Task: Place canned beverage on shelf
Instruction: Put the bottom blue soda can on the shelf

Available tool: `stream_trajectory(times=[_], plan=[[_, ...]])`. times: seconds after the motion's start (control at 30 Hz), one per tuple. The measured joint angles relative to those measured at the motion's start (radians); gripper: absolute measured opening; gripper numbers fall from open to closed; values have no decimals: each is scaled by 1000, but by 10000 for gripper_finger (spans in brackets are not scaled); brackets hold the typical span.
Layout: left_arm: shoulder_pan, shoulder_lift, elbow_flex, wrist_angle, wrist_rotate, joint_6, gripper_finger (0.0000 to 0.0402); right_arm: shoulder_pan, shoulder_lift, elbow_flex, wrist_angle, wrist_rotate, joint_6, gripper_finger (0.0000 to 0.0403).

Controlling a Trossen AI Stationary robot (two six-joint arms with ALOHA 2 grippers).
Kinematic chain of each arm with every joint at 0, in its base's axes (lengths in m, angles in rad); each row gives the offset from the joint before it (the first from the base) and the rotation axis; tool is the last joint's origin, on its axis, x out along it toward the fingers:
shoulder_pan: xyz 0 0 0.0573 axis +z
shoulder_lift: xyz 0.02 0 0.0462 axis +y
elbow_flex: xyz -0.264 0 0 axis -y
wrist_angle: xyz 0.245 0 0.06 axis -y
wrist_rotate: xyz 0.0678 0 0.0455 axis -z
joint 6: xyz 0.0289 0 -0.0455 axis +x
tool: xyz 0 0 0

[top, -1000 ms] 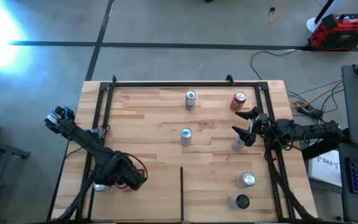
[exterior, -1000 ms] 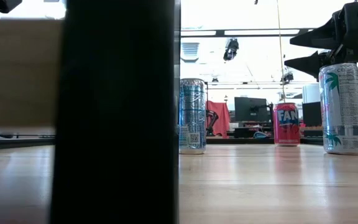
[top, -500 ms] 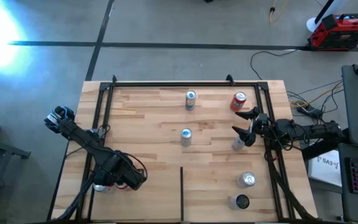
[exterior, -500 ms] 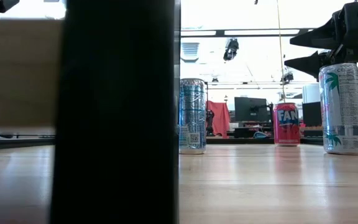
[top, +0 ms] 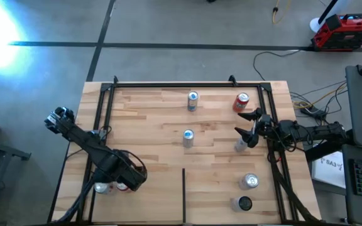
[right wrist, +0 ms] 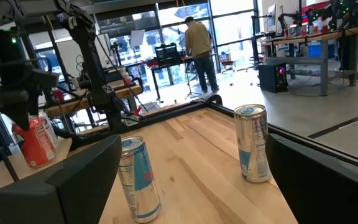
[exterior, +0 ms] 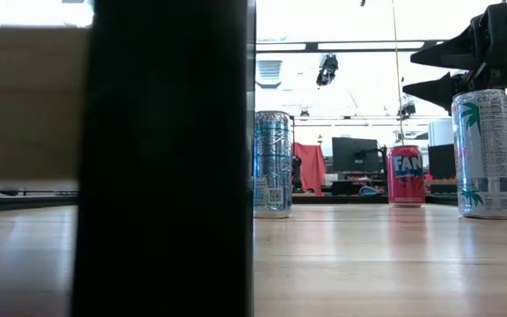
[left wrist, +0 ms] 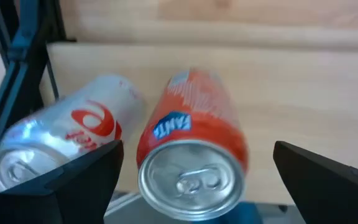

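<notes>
An orange Fanta can (left wrist: 191,149) sits at the shelf's (top: 149,125) near left corner, beside a silver can with red marks (left wrist: 61,146). The left gripper (left wrist: 194,180) is wide open around the orange can, not squeezing it. The right gripper (top: 247,125) hangs open near the right rail, above a white can (exterior: 485,154).

Robotics lab or workshop: bare concrete floor (top: 168,25) with trailing cables (top: 275,56), monitor-laden workbenches (right wrist: 303,40), equipment stands, a person (right wrist: 199,43) standing at a far station.
</notes>
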Motion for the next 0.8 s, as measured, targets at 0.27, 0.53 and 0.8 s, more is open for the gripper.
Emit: stream_trajectory(times=[0.27,0.53,0.8], plan=[[69,0,61,-106,-95,141,398,0,0,0,0,0,1,382],[294,0,63,-78,-100,497,391,0,0,0,0,0,1,382],[542,0,63,88,-138,853,391,0,0,0,0,0,1,382]])
